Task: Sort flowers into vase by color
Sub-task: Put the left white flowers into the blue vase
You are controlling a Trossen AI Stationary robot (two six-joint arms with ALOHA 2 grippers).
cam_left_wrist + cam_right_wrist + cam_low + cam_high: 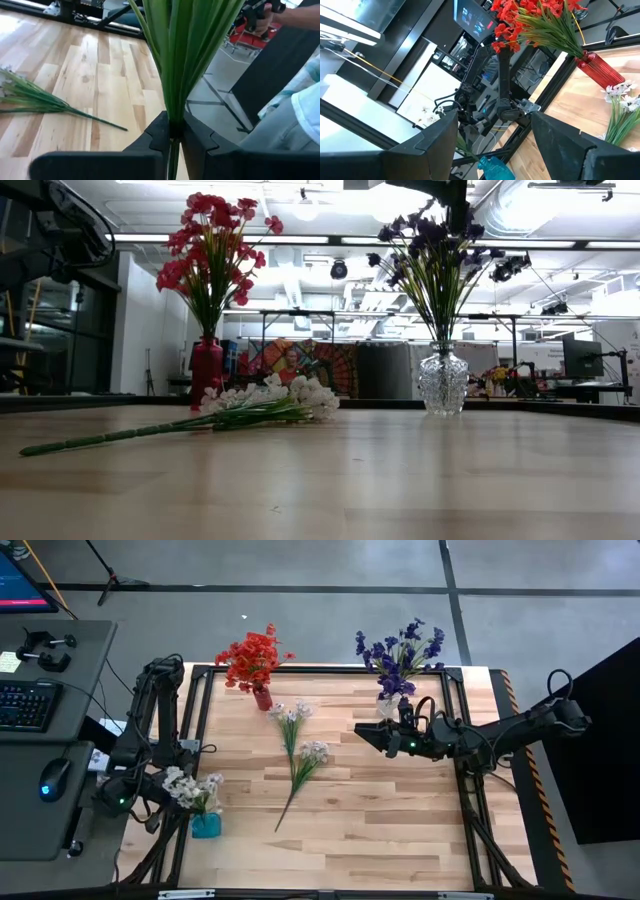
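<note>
Two white sprigs (298,745) lie mid-table from above, red flowers (252,657) and purple flowers (400,655) in vases behind, more white ones (190,788) over a blue vase (206,825) at the left gripper (178,802). The left wrist view shows its fingers (159,131) clamped on green stems (175,65). The right gripper (492,131) hangs wide, holding nothing.

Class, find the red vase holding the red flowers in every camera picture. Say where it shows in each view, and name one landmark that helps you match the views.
High view: red vase at the table's far edge, left of centre.
Low view: red vase left of centre, behind the loose white flowers.
Left wrist view: not in it.
Right wrist view: red vase at the right edge, lying slantwise in the picture.
Shared landmark: the loose white flowers on the table, also in the right wrist view.
</note>
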